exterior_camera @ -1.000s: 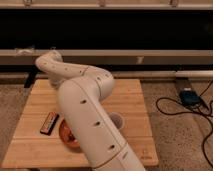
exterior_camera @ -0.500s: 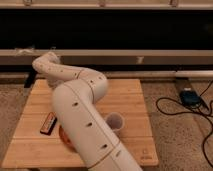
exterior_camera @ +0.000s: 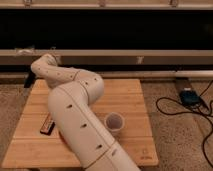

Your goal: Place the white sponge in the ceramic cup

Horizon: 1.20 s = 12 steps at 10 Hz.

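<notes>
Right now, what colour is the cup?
White: the cup, camera view. The hand is over the table, far left.

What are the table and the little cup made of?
The table looks like wood with a matte finish; you can see plank lines. The cup is probably ceramic, with smooth, pale walls. The gripper is at the table's far-left corner.

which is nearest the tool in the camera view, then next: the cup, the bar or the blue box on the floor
The tool sits by the table's far left corner.
1. bar, near the table's left edge.
2. cup, mid-table, toward the front.
3. box, on the floor, far right.
</notes>
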Available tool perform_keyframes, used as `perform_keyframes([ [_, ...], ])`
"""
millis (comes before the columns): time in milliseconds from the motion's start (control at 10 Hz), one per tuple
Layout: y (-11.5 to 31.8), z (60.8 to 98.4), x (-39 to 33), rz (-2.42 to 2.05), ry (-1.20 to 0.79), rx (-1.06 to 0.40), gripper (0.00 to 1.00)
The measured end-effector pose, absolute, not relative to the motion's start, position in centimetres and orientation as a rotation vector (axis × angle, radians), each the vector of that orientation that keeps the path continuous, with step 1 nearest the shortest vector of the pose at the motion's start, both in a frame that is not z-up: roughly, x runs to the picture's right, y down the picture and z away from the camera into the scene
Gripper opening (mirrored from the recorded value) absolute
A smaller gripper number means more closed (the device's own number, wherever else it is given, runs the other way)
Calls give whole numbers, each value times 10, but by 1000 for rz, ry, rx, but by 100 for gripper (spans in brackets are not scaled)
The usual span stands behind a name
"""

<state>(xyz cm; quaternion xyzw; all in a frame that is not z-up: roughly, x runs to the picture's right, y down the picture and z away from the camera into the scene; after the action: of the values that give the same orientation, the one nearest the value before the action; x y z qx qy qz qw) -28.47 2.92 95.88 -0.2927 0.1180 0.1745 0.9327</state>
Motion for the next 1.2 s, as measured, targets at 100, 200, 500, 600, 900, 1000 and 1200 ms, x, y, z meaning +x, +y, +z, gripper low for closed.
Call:
perform_keyframes([
  [100, 29, 962, -282, 363, 251, -589, 80],
  [200, 28, 964, -280, 366, 257, -584, 80],
  [500, 31, 975, -279, 372, 259, -583, 67],
  [600, 31, 977, -279, 369, 257, -585, 58],
  [900, 35, 979, -280, 348, 252, -602, 27],
  [1000, 34, 979, -279, 350, 251, -601, 16],
  [1200, 34, 979, -279, 351, 249, -600, 3],
])
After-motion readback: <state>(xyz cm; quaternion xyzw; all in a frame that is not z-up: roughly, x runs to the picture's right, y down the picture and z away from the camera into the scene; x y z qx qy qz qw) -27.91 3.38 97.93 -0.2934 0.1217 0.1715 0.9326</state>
